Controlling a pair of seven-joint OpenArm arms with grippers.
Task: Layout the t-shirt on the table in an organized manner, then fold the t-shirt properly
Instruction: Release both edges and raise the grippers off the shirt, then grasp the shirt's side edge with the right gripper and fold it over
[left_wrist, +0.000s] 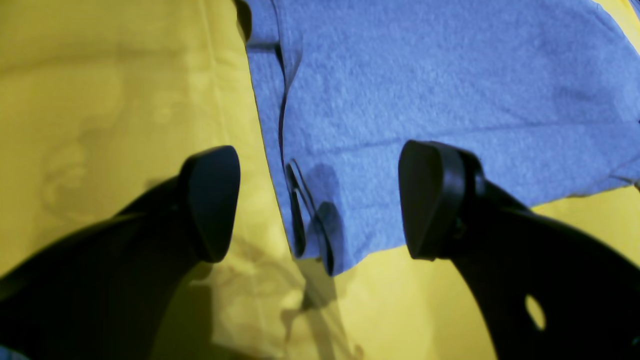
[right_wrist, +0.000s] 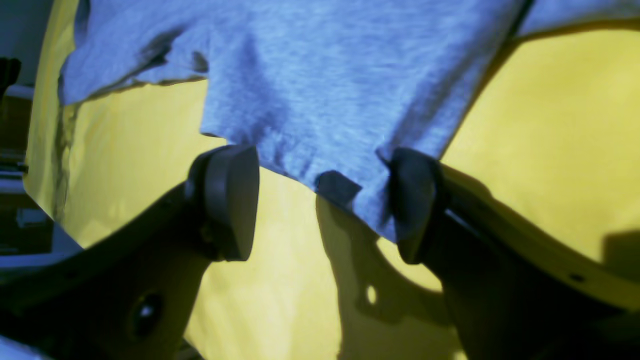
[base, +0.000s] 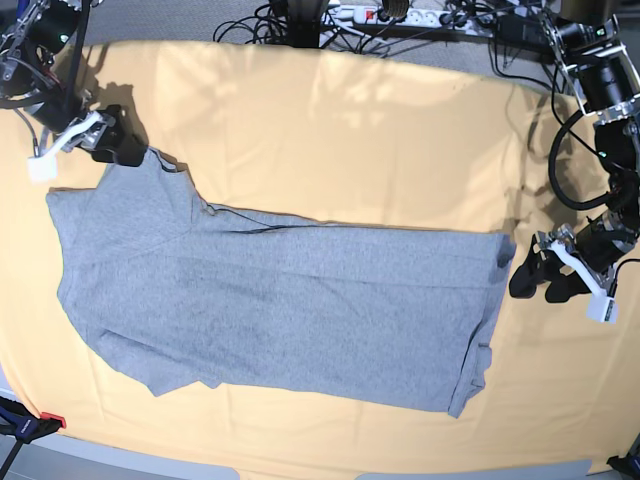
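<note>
One grey t-shirt (base: 270, 300) lies spread lengthwise across the table (base: 330, 120), plain side up, still in the layout step. Both grippers stand open, holding nothing: left gripper (left_wrist: 320, 200) over one corner, right gripper (right_wrist: 325, 200) at another. Each corner likely needs pinching next and tugging taut.

Black arms, exposed black cables; each hand (base: 541, 278) black, rounded finger pads (left_wrist: 212, 200), white bracket behind.

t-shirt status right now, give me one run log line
t-shirt: spread on table, not folded | left end effector: open, at shirt edge | right end effector: open, at shirt corner
</note>
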